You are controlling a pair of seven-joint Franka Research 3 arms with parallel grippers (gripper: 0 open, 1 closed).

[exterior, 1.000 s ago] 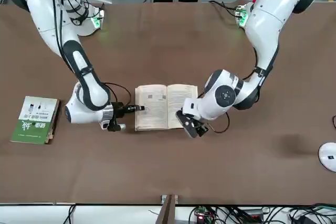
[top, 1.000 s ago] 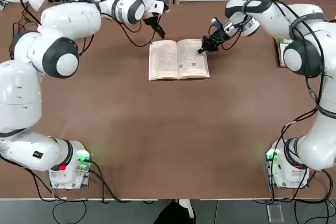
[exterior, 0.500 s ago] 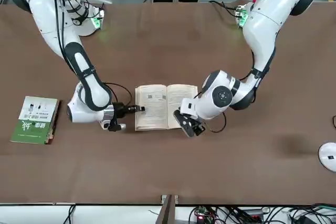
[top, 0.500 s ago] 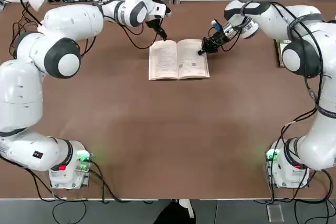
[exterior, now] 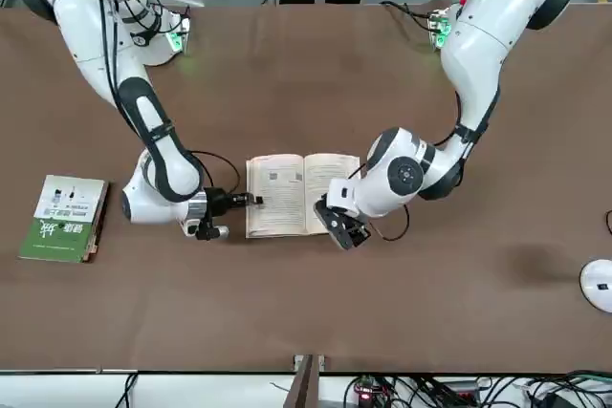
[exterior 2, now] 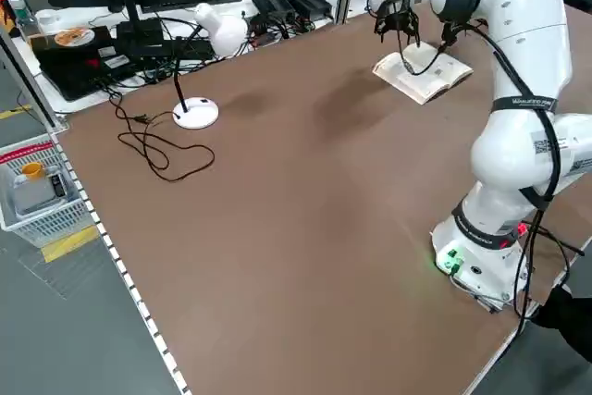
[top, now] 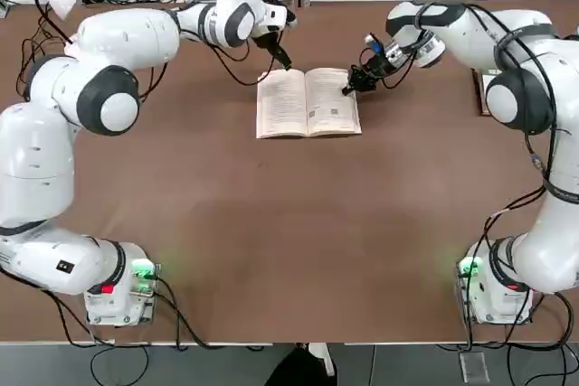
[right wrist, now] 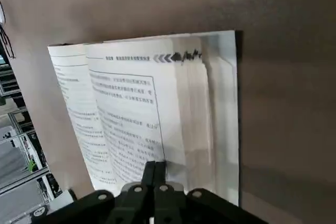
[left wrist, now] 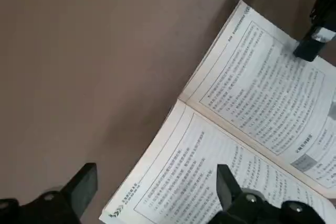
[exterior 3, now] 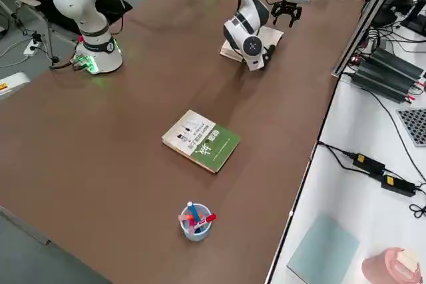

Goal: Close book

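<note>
The book (top: pixel 308 102) looks light and floppy; my right hand (top: pixel 347 89), pinched narrow, touches its right page edge; my left hand (top: pixel 286 63) hovers wide.

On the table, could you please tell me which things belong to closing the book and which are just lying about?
Job in hand:
open book
right gripper, shut, tips on its right page
left gripper, open, above its far left corner

Lying about:
green-and-white book
pen cup
desk lamp

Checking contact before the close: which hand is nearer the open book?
Right. The right hand has its shut tips on the book's far right page corner. The left hand hangs open just above the book's far left corner, not touching.
</note>
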